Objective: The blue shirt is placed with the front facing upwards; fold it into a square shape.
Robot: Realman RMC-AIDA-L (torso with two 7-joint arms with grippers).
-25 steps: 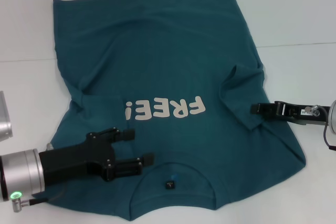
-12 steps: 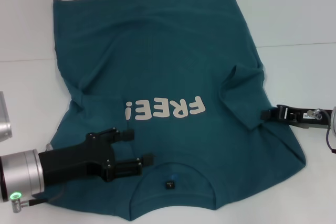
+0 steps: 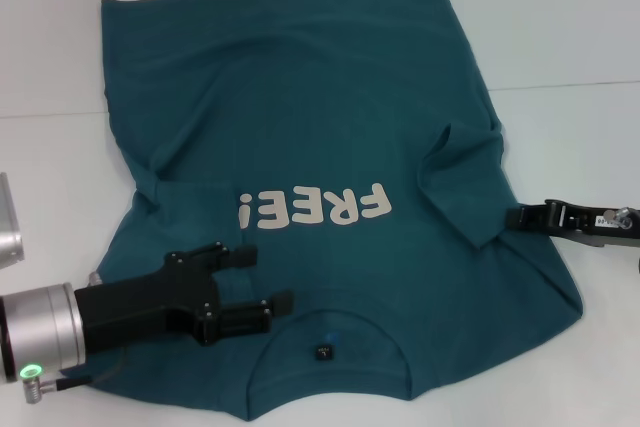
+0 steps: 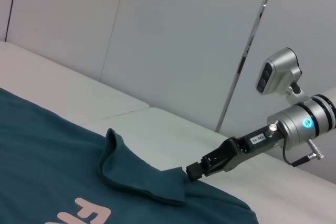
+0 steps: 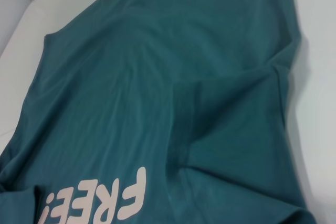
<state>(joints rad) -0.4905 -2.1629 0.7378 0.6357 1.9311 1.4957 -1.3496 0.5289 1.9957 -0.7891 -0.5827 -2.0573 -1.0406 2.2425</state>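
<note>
The blue shirt point(image 3: 320, 127) lies flat on the white table, front up, with its white "FREE!" lettering point(image 3: 315, 209) and its collar tag point(image 3: 325, 351) nearest me. Both sleeves are folded inward: the right one point(image 3: 465, 172) forms a raised flap, and the left one point(image 3: 190, 192) lies flatter. My left gripper point(image 3: 262, 279) stands open over the shirt's shoulder area left of the collar, with nothing held between its fingers. At the shirt's right edge, beside the folded sleeve, is my right gripper point(image 3: 520, 217). The left wrist view shows the right gripper point(image 4: 193, 171) close against the flap's edge point(image 4: 136, 174).
The white table point(image 3: 560, 27) extends beyond the shirt on the far side and to the right, with a seam line across it. A silver cylinder point(image 3: 8, 227) shows at the left edge. Pale wall panels point(image 4: 184, 35) stand behind the table.
My right gripper has drawn back to the right, from over the folded right sleeve to the shirt's edge. The left gripper and the shirt have stayed put.
</note>
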